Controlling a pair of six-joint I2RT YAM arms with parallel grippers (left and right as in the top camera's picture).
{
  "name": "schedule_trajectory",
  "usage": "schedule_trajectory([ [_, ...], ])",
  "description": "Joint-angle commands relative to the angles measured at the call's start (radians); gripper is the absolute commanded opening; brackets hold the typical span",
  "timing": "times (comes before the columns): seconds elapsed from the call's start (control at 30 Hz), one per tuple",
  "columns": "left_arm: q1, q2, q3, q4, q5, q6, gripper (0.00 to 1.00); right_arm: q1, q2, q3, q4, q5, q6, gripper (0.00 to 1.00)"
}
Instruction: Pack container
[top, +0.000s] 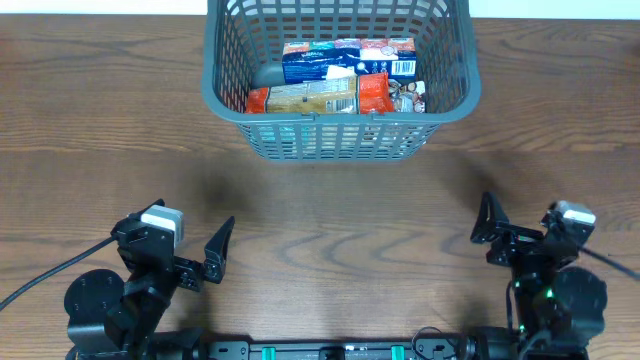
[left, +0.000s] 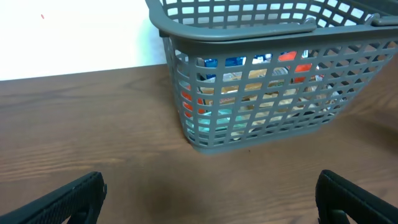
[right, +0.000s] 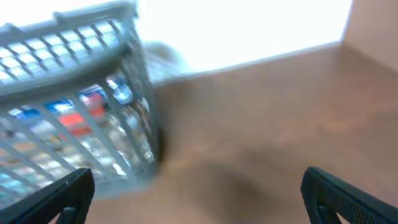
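Note:
The grey lattice container (top: 225, 100) stands at the table's far middle. It holds several snack packs: a blue and white pack (top: 345, 60) at the back, an orange and tan pack (top: 310, 98) in front. The container also shows in the left wrist view (left: 249, 31) and, blurred, in the right wrist view (right: 68, 31). My left gripper (top: 215, 252) is open and empty near the front left; its fingers frame bare table (left: 208, 199). My right gripper (top: 487, 235) is open and empty near the front right, over bare table (right: 199, 199).
The brown wooden table (top: 340, 210) stretches between the container and the arms. A black cable (top: 40, 275) runs off to the left from the left gripper's wrist camera. A white wall or surface lies beyond the table's far edge (left: 74, 37).

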Motion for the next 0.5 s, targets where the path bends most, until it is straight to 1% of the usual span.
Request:
schedule_trajectory([
  [0.0,-0.005,-0.002,-0.002,-0.001,0.017,0.006,0.99,0.04,-0.045,-0.081,0.093,-0.035,-0.052,0.99],
  [0.1,-0.005,-0.002,-0.002,-0.002,0.017,0.006,0.99,0.082,-0.078,-0.152,0.211,-0.041,-0.114,0.99],
  [0.17,-0.005,-0.002,-0.002,-0.002,0.017,0.006,0.99,0.11,-0.095,-0.189,0.261,-0.041,-0.16,0.99],
  [0.33,-0.005,-0.002,-0.002,-0.001,0.017,0.006,0.99,0.174,-0.14,-0.257,0.297,-0.04,-0.278,0.99],
  [0.47,-0.005,-0.002,-0.002,-0.001,0.017,0.006,0.99,0.188,-0.183,-0.303,0.299,-0.03,-0.29,0.99],
])
